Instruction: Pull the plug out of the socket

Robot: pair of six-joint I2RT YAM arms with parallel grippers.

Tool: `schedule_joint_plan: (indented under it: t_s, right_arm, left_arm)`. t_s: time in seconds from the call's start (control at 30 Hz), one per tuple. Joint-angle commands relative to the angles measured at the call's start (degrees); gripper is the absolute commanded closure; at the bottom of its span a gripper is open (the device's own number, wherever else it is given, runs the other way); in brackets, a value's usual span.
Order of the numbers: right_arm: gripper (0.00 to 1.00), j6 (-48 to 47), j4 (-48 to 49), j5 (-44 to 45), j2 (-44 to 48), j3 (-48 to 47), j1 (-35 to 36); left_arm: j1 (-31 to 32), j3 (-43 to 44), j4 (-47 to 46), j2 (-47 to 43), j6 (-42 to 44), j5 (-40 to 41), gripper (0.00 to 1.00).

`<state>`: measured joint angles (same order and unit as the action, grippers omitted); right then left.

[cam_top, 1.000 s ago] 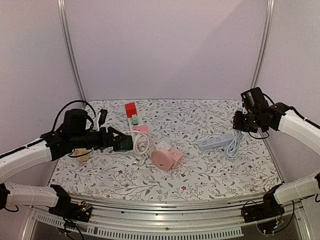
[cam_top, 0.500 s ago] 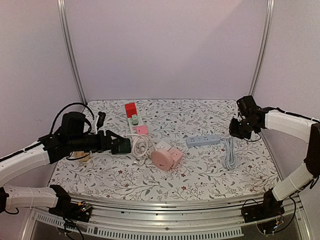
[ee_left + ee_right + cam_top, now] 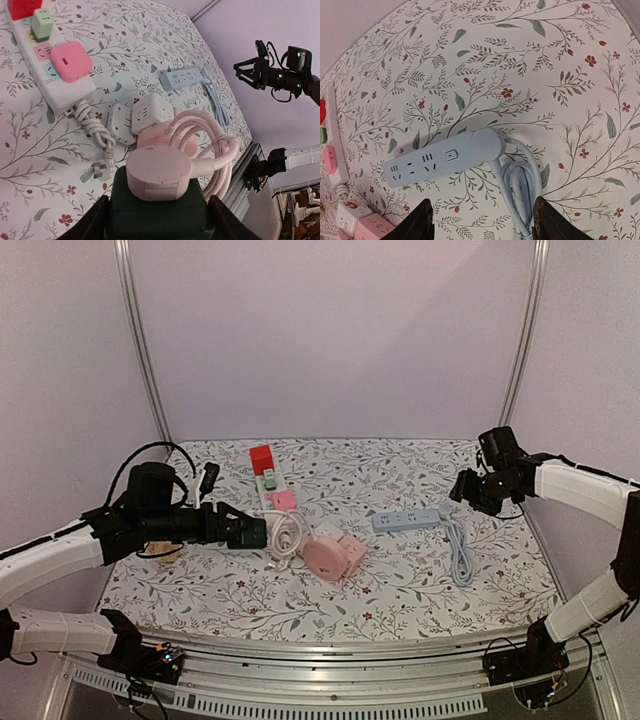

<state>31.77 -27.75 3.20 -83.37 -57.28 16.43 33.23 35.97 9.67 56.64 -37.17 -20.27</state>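
The left gripper (image 3: 157,222) has its fingers (image 3: 95,220) clamped on the sides of a dark green socket (image 3: 155,210). The round pink plug (image 3: 157,172) sits seated in the socket's top face, right between the fingers. The plug's pink cable (image 3: 212,145) loops just ahead of the fingertips. Further ahead lie one white and one pink cube adaptor (image 3: 150,114). Beyond them, a white power strip (image 3: 65,97) holds a pink adaptor (image 3: 71,61), a green plug (image 3: 42,24) and a red block (image 3: 22,7) in its outlets.

The right gripper (image 3: 487,225) hangs with its fingers (image 3: 422,222) spread apart and nothing held. A blue power strip (image 3: 440,160) lies on the floral table (image 3: 545,75) ahead of them. Its bundled cable (image 3: 520,195) lies below the gap between them.
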Motion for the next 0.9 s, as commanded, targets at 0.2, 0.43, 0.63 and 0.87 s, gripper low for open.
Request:
schedule_joint_plan:
  t_s: [0.2,0.43,0.63,0.87]
  right_arm:
    - [0.19,-6.45,-2.35,-17.78,12.52,-4.15,9.40]
    - [0.20,-8.09,-2.53,-25.26,11.87,-7.52,21.70]
    - [0.23,-5.07,-0.19,-28.46,8.53,-9.58,30.16]
    - [0.33,-0.36,5.42,-30.88,2.02,-11.41,36.70]
  left_arm:
    - [8.51,6.04,-2.20,2.49,8.73,-1.79,0.91]
    - [13.90,10.37,-1.44,7.34,11.33,-0.88,0.91]
    - [17.86,12.85,-1.06,11.00,12.76,0.28,0.90]
    - [21.61,14.11,-1.14,13.94,12.76,3.29,0.89]
